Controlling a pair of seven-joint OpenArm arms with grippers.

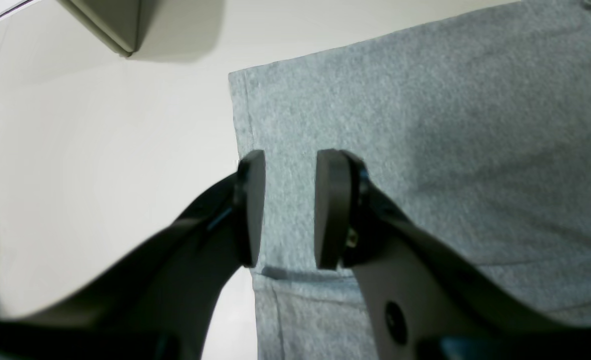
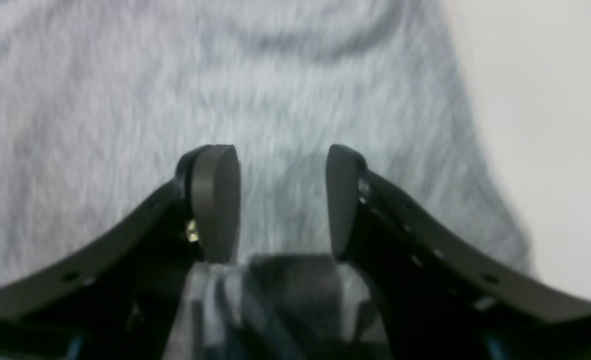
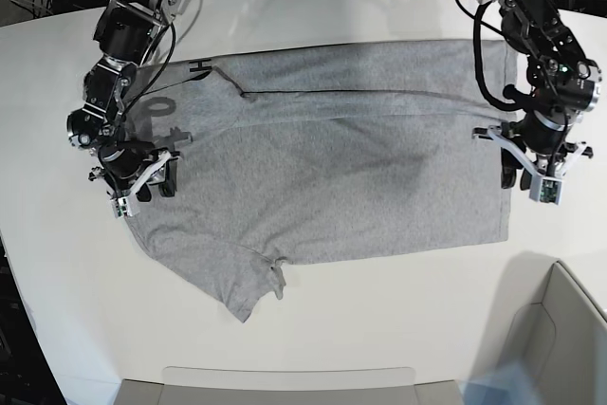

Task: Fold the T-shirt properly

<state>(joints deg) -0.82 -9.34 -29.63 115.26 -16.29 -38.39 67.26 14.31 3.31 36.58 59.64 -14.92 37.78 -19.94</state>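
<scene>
Flanking the T-shirt (image 3: 332, 168) — both grippers (image 1: 289, 210) (image 2: 281, 202) agape, empty — grey bin (image 3: 569, 329) nearby.

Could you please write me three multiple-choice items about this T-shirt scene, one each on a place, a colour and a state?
1. Where is the left tool relative to the T-shirt?
A. Over its hem edge
B. Over a sleeve
C. Off the table

2. What colour is the T-shirt?
A. Blue
B. Grey
C. White

3. How do the right tool's jaws stand?
A. Shut on cloth
B. Apart, with nothing between them
C. Shut and empty

Answers:
1 A, since the left wrist view shows the straight stitched edge under the tool.
2 B, since every view shows grey cloth.
3 B, since the right wrist view shows a clear gap with cloth lying below.
</scene>
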